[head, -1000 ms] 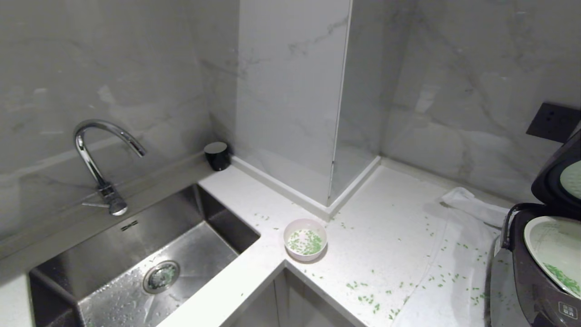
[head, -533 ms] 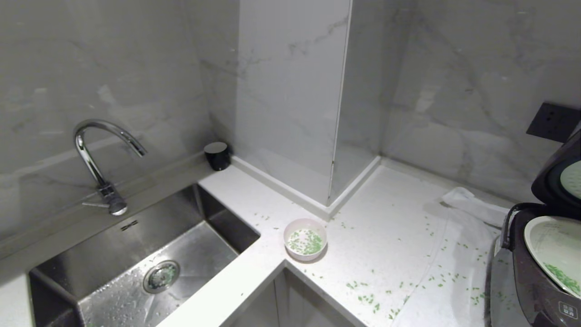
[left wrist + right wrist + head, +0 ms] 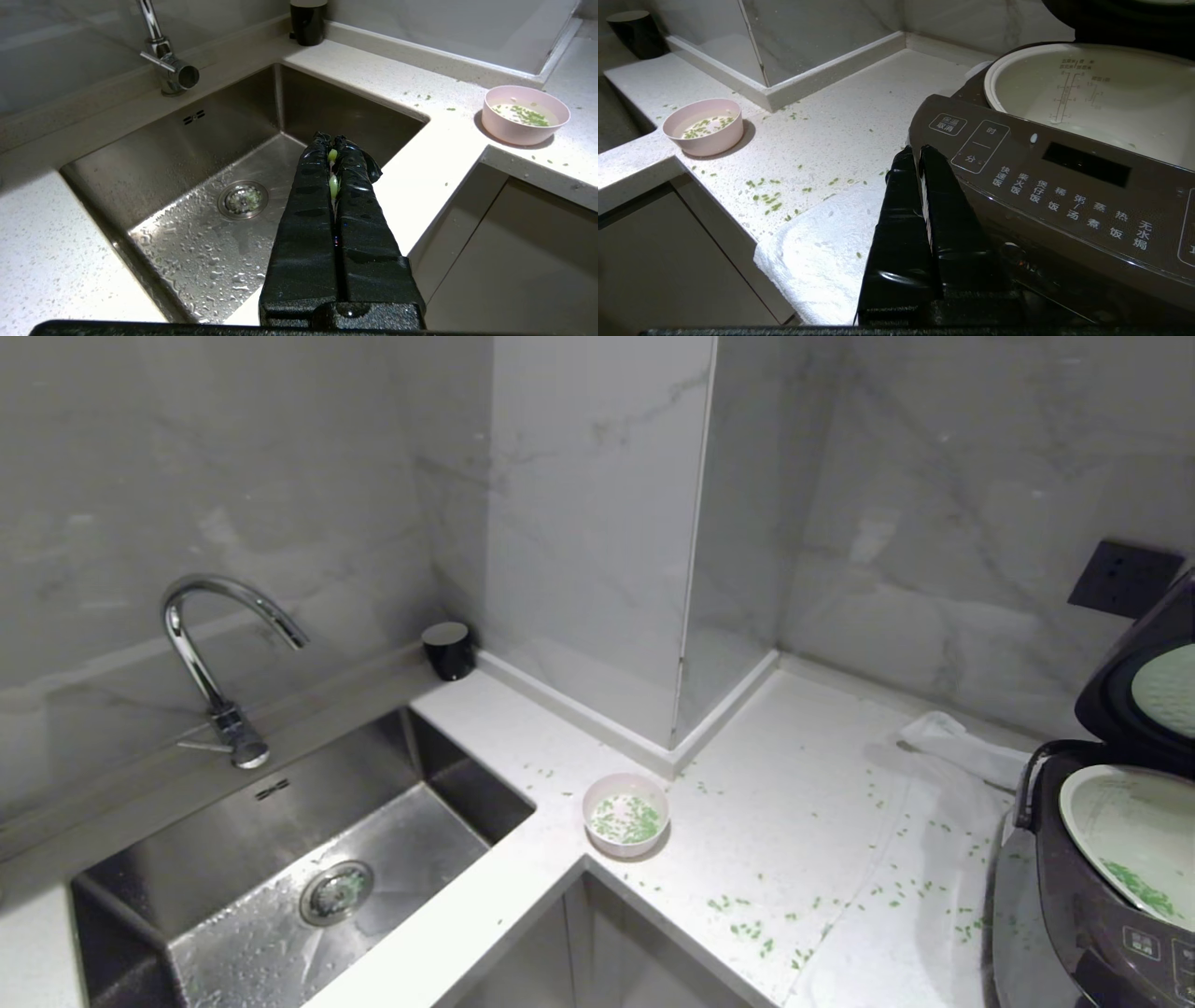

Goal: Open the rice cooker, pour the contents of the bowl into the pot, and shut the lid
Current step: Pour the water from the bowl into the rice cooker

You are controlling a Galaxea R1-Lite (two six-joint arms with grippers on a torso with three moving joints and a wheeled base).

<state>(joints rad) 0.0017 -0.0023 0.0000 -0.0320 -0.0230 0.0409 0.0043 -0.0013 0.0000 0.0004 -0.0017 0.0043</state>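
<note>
Pink, the bowl (image 3: 625,814) sits at the worktop's (image 3: 794,803) inner corner by the sink (image 3: 280,859), green bits (image 3: 627,819) inside (more scattered around). At the right edge the rice cooker (image 3: 1111,896) stands, lid (image 3: 1134,686) raised, pot (image 3: 1125,835) exposed. Left gripper (image 3: 332,140) and right gripper (image 3: 915,151) hang with fingers pressed together, the left holding a couple of green bits, the right nothing.

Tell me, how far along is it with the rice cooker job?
Done: the lid is up, and some green bits lie in the pot. In hand: a couple of green bits in the left tool; the left tool over the sink and the right tool by the rice cooker are shut. Left: the bowl holds green bits, many scattered on the counter, and the lid needs closing.
</note>
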